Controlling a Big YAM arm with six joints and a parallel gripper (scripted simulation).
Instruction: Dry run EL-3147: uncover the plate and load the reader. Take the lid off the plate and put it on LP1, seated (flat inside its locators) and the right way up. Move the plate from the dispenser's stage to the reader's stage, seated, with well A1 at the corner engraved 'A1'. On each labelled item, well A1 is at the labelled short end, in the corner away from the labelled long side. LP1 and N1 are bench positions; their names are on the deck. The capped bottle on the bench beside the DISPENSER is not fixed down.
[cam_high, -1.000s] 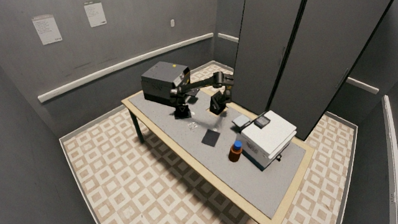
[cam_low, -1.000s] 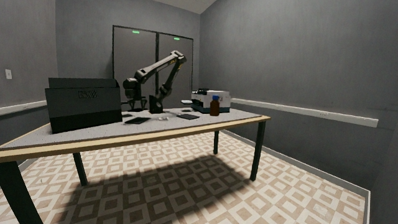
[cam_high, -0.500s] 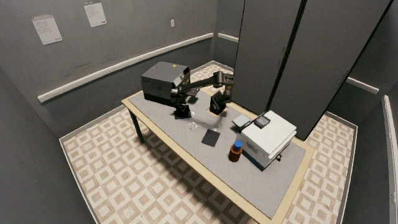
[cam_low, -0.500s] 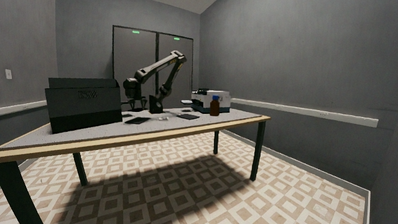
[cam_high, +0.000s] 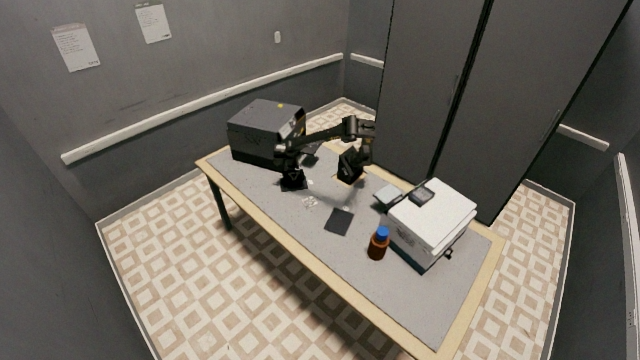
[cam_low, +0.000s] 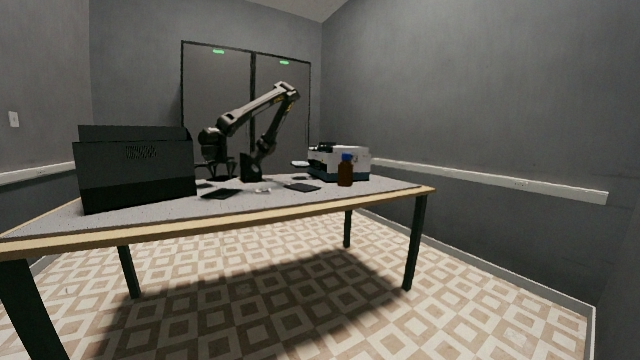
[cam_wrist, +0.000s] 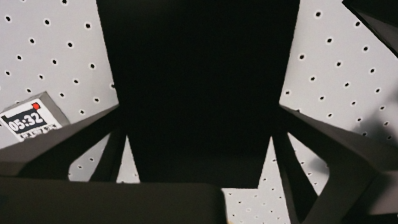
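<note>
My gripper (cam_high: 293, 176) (cam_low: 218, 173) (cam_wrist: 198, 112) hangs low over the deck on the reader side. Its fingers stand wide against both long edges of a flat black slab (cam_wrist: 199, 60), which fills the middle of the wrist view. It looks like the lid, but its face is too dark to confirm this. The dispenser (cam_high: 432, 215) (cam_low: 337, 162) is white; a pale flat top, possibly the plate's, shows at its stage (cam_high: 388, 194) (cam_low: 300, 163). The reader (cam_high: 265, 132) (cam_low: 135, 170) is the dark box; its stage is mostly hidden behind the arm. Well A1 cannot be made out.
The amber capped bottle (cam_high: 378, 245) (cam_low: 345, 172) stands upright beside the dispenser. A flat black pad (cam_high: 339, 221) (cam_low: 302, 187) lies mid-bench; another (cam_low: 221, 193) lies near the reader. Their names are unreadable. A small timer (cam_wrist: 25, 121) stands left of my fingers. A dark edge shows at the wrist view's upper right.
</note>
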